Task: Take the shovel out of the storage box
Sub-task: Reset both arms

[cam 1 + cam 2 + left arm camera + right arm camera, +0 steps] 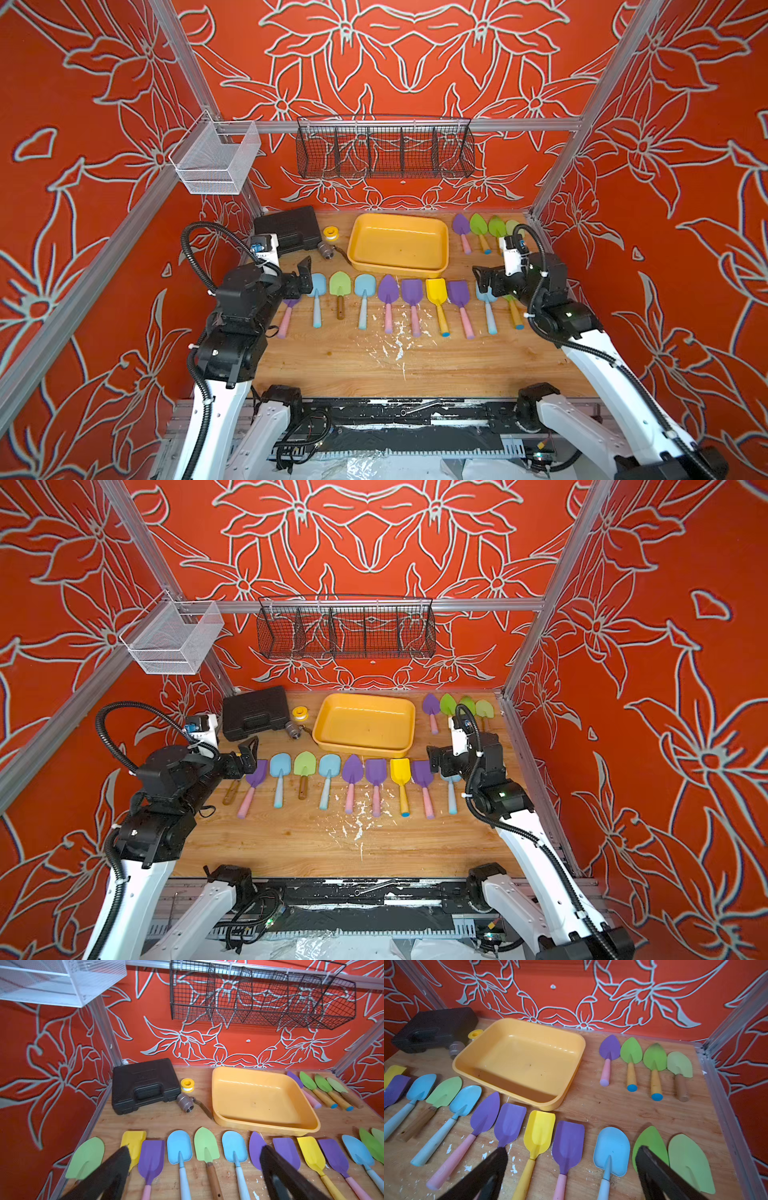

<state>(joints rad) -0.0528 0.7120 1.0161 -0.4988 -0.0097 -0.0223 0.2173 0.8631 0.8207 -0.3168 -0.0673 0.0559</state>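
One wooden table (353, 361), yellow storage box (399, 243) at back centre, left gripper (306, 272) and right gripper (481, 279) above the row's ends, both jaws spread wide (gripping nothing), shovels (388, 291) in a row on the table before the box, four more right of it.

Yellow-orange storage box (399, 245), red floral walls (415, 62)

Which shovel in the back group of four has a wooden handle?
The pale green shovel at the row's right end; the others have pink or yellow handles.

White arm links (218, 409) carry black joints (243, 299) and ribbed black cables (208, 225).
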